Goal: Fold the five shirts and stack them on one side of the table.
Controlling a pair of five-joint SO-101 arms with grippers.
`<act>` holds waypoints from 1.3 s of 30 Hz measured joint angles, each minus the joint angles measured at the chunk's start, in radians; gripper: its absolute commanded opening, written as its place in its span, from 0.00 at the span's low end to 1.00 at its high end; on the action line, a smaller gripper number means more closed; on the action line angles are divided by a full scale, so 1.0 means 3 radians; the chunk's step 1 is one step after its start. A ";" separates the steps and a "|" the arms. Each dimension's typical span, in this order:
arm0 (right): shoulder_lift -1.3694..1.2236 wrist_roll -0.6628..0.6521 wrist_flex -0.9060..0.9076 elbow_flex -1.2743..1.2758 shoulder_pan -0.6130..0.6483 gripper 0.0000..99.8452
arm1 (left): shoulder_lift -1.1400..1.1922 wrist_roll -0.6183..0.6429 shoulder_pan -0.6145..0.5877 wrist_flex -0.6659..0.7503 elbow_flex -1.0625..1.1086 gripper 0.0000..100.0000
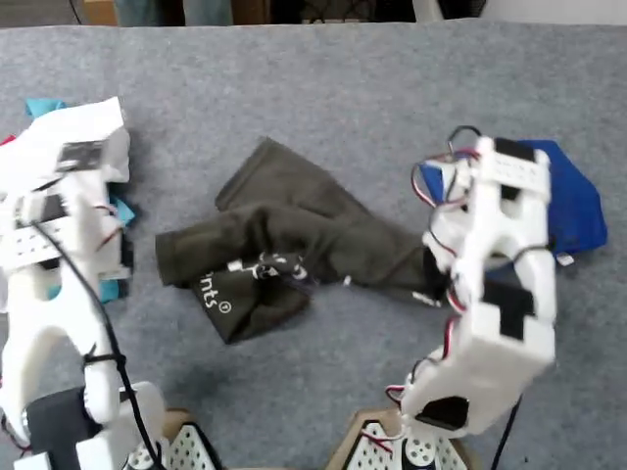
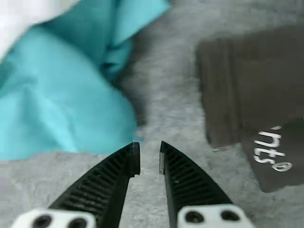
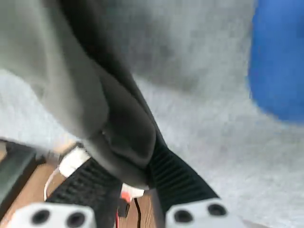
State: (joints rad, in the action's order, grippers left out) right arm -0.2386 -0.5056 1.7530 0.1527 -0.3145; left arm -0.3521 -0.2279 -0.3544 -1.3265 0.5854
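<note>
Right gripper (image 3: 137, 178) — pinching an edge of the dark shirt (image 1: 294, 230), apparently for pulling it flat; left gripper (image 2: 149, 159) — hanging slightly parted beside the teal shirt (image 2: 57, 109), likely moving to the dark shirt.

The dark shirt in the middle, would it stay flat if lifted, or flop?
Probably flop: the dark shirt lies crumpled and drapes limply from the right gripper. Likely light, thin cloth; may drag on the fuzzy table.

Dark olive-brown shirt (image 1: 294, 250) with white lettering, beside a plain turquoise shirt (image 2: 61, 95) and a plain royal blue shirt (image 1: 573, 211). Mottled grey table (image 1: 343, 88). Black ribbed left tool (image 2: 149, 159) on a white left arm (image 1: 49, 323).
</note>
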 measured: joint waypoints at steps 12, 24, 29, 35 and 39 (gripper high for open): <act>0.0997 -0.1089 -0.0026 0.1708 -0.0660 0.12 | 0.0000 0.0000 0.0783 0.0000 0.0000 0.10; 0.1013 -0.1366 -0.0010 0.1100 -0.0731 0.18 | 0.0000 0.0077 0.0829 0.0087 0.0056 0.10; 0.1013 -0.1366 -0.0010 0.1002 -0.0532 0.14 | 0.0138 0.0384 0.0829 0.0685 0.0414 0.10; 0.1013 -0.1355 -0.0010 0.0921 -0.0501 0.31 | 0.0736 0.0823 0.0834 0.1330 0.0532 0.10; 0.1013 -0.1355 -0.0010 0.0624 -0.0501 0.32 | 0.1028 0.1074 0.0834 0.1350 0.0409 0.10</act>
State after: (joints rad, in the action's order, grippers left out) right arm 0.0652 -0.9122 1.7499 0.3399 -0.4649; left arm -0.0437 0.0944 -0.1043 -0.9214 0.7081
